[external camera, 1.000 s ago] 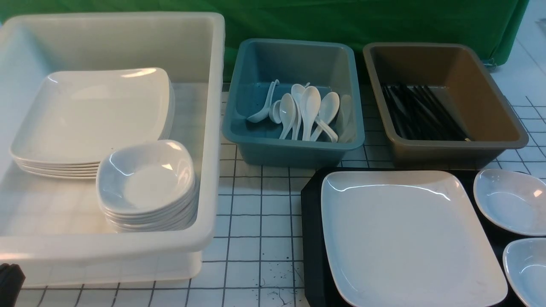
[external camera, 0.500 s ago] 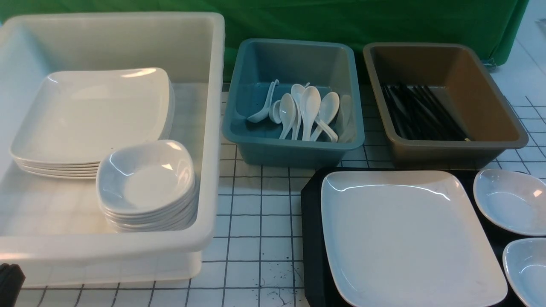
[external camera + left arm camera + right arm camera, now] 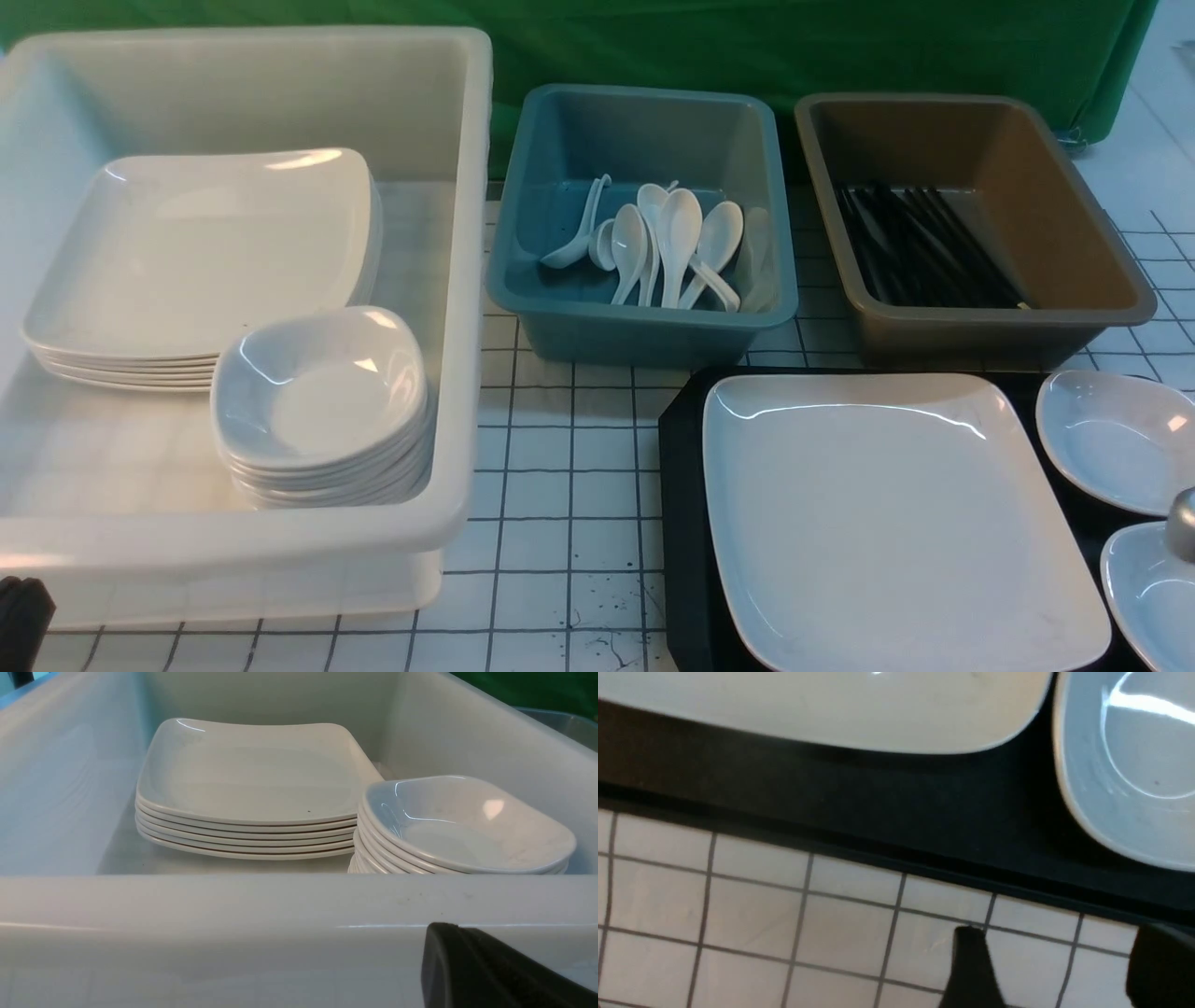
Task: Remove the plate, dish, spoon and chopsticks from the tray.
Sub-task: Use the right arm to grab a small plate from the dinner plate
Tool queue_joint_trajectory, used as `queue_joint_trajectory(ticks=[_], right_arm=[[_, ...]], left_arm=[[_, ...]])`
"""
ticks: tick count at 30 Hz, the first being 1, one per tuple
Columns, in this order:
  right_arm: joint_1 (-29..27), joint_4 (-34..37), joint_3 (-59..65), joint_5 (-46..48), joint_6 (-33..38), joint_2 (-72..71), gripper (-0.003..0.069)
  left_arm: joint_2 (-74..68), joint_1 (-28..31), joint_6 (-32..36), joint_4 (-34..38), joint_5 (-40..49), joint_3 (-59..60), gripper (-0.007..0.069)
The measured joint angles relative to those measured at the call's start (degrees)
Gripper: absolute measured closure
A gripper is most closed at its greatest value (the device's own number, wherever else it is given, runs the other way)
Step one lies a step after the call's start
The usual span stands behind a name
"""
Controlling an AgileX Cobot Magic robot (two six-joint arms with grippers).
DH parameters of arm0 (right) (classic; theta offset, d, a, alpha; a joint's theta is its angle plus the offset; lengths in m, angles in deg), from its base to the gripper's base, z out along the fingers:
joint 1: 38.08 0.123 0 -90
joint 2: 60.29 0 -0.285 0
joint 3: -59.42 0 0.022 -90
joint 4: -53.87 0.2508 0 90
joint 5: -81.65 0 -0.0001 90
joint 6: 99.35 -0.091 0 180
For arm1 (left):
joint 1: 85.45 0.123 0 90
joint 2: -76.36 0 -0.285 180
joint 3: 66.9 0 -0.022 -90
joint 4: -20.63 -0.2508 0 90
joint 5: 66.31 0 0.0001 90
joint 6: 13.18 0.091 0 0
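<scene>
the right fingers [image 3: 971, 970] stand wide and empty over the tabletop [image 3: 738, 914] just off the tray [image 3: 831, 807], which carries the plate [image 3: 831, 709], while the left fingers [image 3: 490, 975] sit closed beside the white tub [image 3: 233, 905].

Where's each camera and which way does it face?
Front: between the arms, facing forward over white plastic tub and black rectangular tray; grey arm part at right.
Left wrist: beside that tub, facing its stacked square white plates; left gripper finger shows.
Right wrist: above the tray's edge, looking down; open right gripper shows.
Front and left wrist share the plates.
</scene>
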Motion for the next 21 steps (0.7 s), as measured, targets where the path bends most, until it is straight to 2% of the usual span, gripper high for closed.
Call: queue_joint_trajectory(ticks=[3,7,16,21], right_arm=[[5.64,-7.55,0.26,-1.97,-1.01,5.43,0.0197],[9.53,-14.24,0.26,-3.23,-1.78,11.89,0.0200],[10.66,-21.78,0.26,-7.58,-2.71,24.69,0.0244],[10.66,-26.32,0.26,-9.82,-4.25,31.01,0.0305]], left_arm=[[0.00,0.00,0.00,-0.30,0.00,0.00,0.0620],[0.00,0.00,0.00,-0.30,0.00,0.00,0.0620],[0.00,0.00,0.00,0.00,0.00,0.00,0.0620],[0.00,0.00,0.00,0.00,0.00,0.00,0.0620]])
